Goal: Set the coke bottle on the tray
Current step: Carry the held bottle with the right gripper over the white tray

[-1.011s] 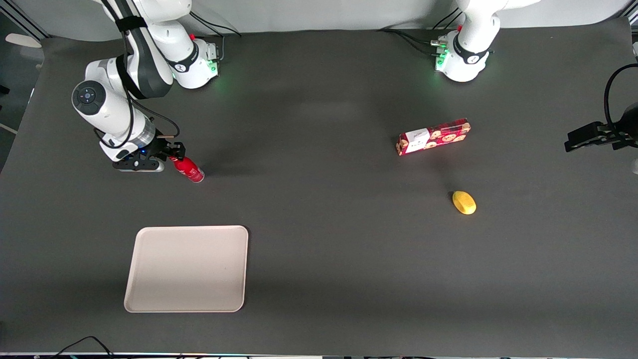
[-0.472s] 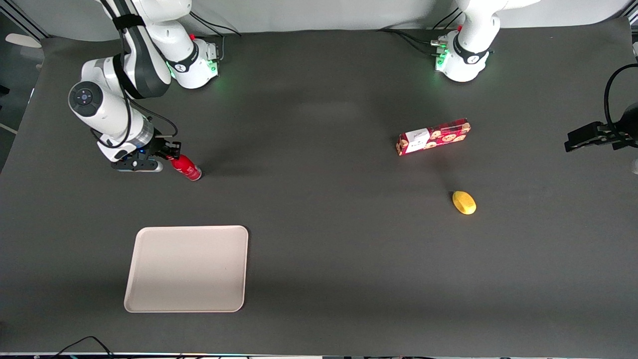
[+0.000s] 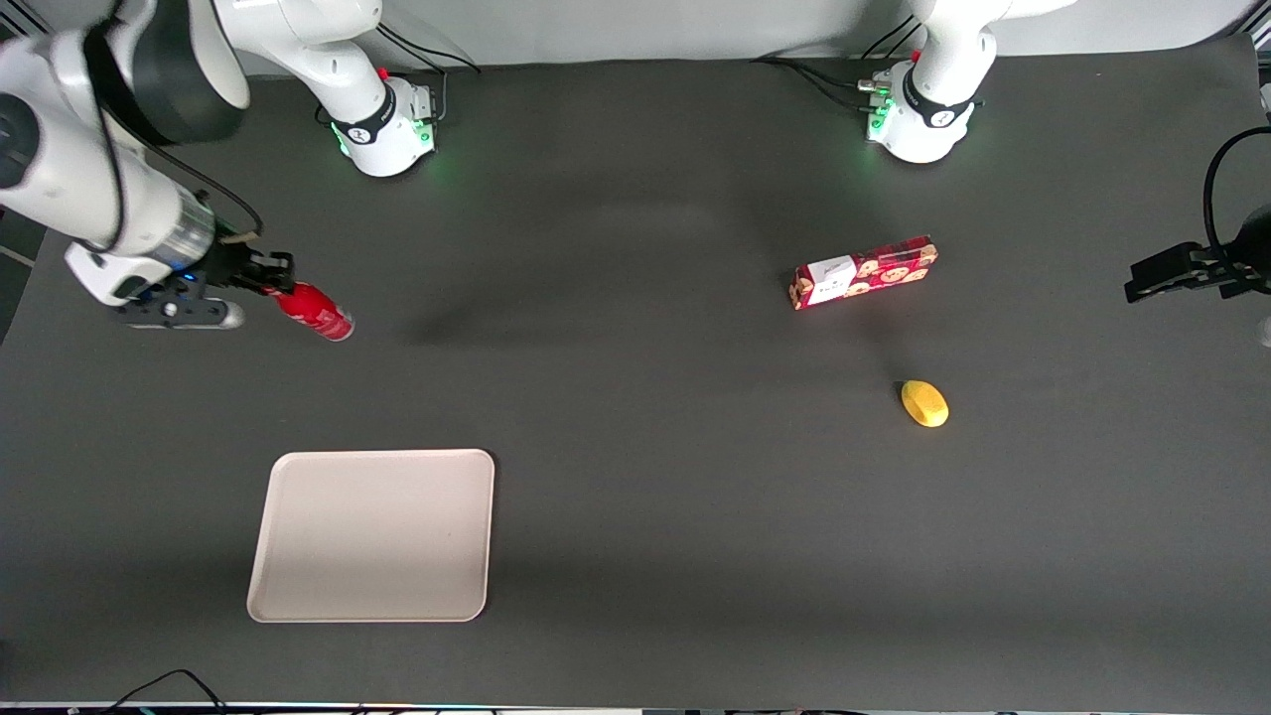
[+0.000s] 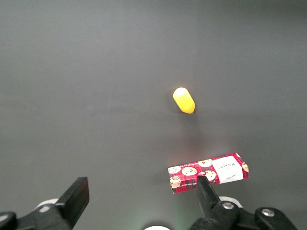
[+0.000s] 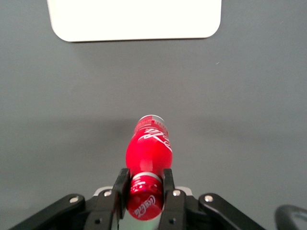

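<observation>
Fingers (image 5: pixel 167 184) of the gripper (image 3: pixel 266 275) are clamped on the cap end of the coke bottle (image 3: pixel 316 313), which hangs clear of the table, well toward the working arm's end. In the front view the bottle juts from the gripper toward four o'clock, silvery base leading; in the right wrist view (image 5: pixel 148 148) the hold looks narrow, just around the cap and neck, with the whole body sticking out unsupported. That is the worry: a slim bottle pinched only at its neck could swing or slip out if the arm moves sharply, and it looks high enough to roll away if dropped. The tray (image 3: pixel 298 596) lies nearer the front camera than the bottle, around five o'clock from it and well apart, and it holds nothing at all; its pale floor is bare from rim to rim. Its rim is low, so a bottle let go tilted or too near an edge could tip and roll straight off, and a round one laid on its side might not stay. Toward the parked arm's end sit a red cookie box (image 3: pixel 864 272) and a yellow lemon-like thing (image 3: pixel 924 403), both out of the way.
</observation>
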